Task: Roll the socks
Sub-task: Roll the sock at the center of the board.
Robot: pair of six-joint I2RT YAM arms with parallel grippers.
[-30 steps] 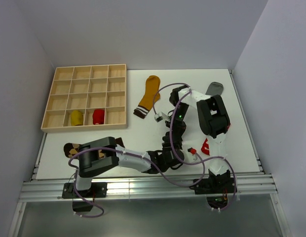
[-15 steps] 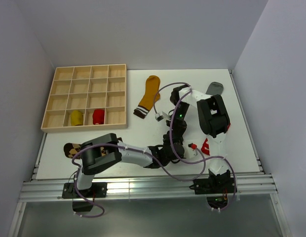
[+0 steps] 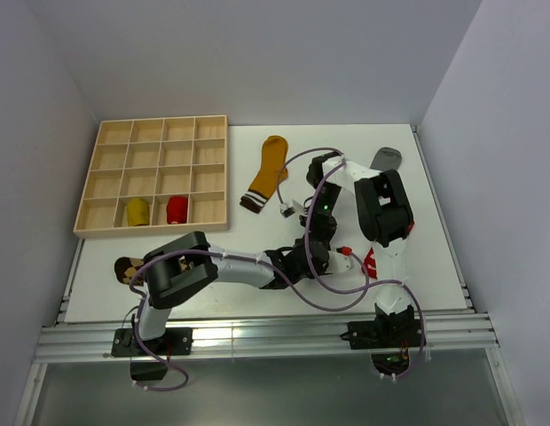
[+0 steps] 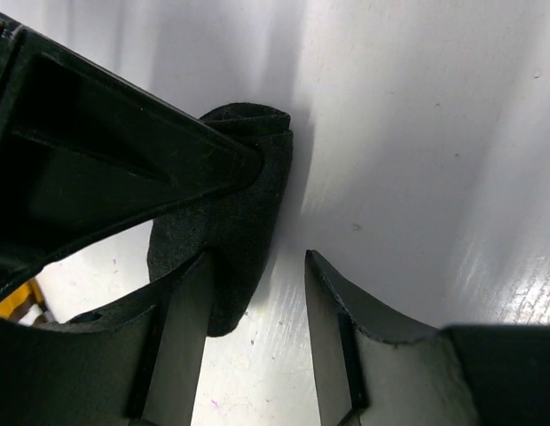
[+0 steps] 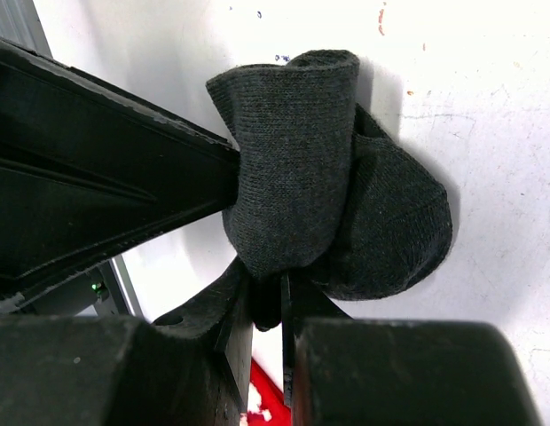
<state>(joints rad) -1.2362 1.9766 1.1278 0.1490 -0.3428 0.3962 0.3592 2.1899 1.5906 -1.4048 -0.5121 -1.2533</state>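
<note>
A black sock is folded into a loose bundle on the white table. My right gripper is shut on its lower fold. My left gripper is open, and the sock's edge lies against its left finger. In the top view the two grippers meet at the table's middle, front and back. A mustard yellow sock lies flat behind them. A grey sock lies at the far right. A red sock and a brown argyle sock are partly hidden under the arms.
A wooden grid tray stands at the back left, with a yellow bundle and a red bundle in its front row. Purple cables loop over the table's front. White walls close in on three sides.
My left gripper has moved away from the front edge to meet the right gripper at the black sock. The right gripper has stayed in place.
</note>
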